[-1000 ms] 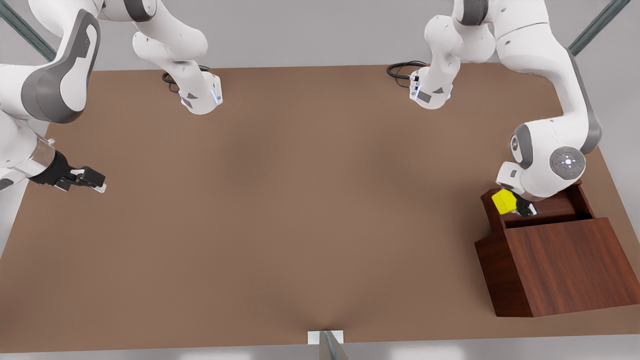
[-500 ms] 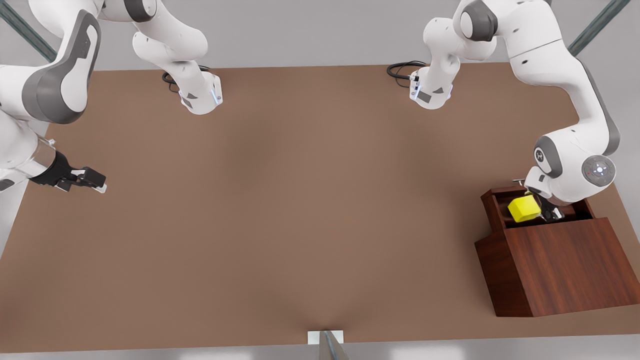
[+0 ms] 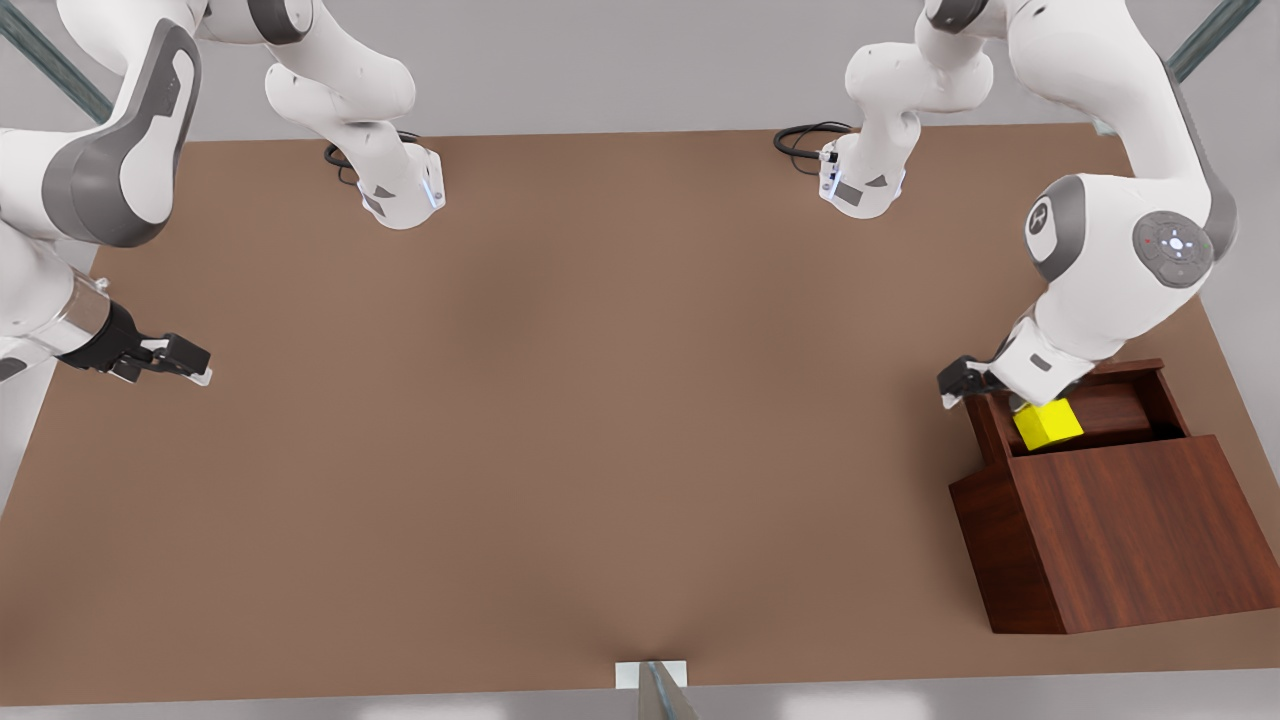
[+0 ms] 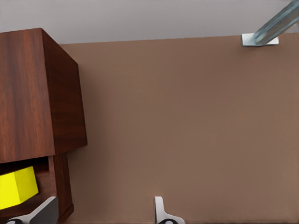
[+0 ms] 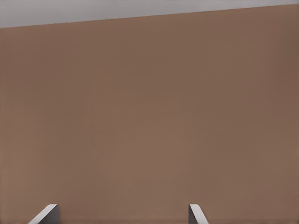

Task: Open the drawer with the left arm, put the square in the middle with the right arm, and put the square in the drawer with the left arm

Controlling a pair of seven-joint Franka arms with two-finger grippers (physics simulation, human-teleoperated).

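The square (image 3: 1047,424) lies inside the open drawer (image 3: 1120,405), near its end on the front view's left, free of any grip. The drawer stands pulled out from the cabinet (image 3: 1120,530) at the front view's right. The left pincer (image 3: 957,381) hangs just beside the drawer's outer corner, its 2 fingers (image 4: 161,212) spread apart and holding nothing. The right pincer (image 3: 185,362) waits over the tabletop (image 3: 600,400) at the front view's left edge, fingers apart, well away from the drawer.
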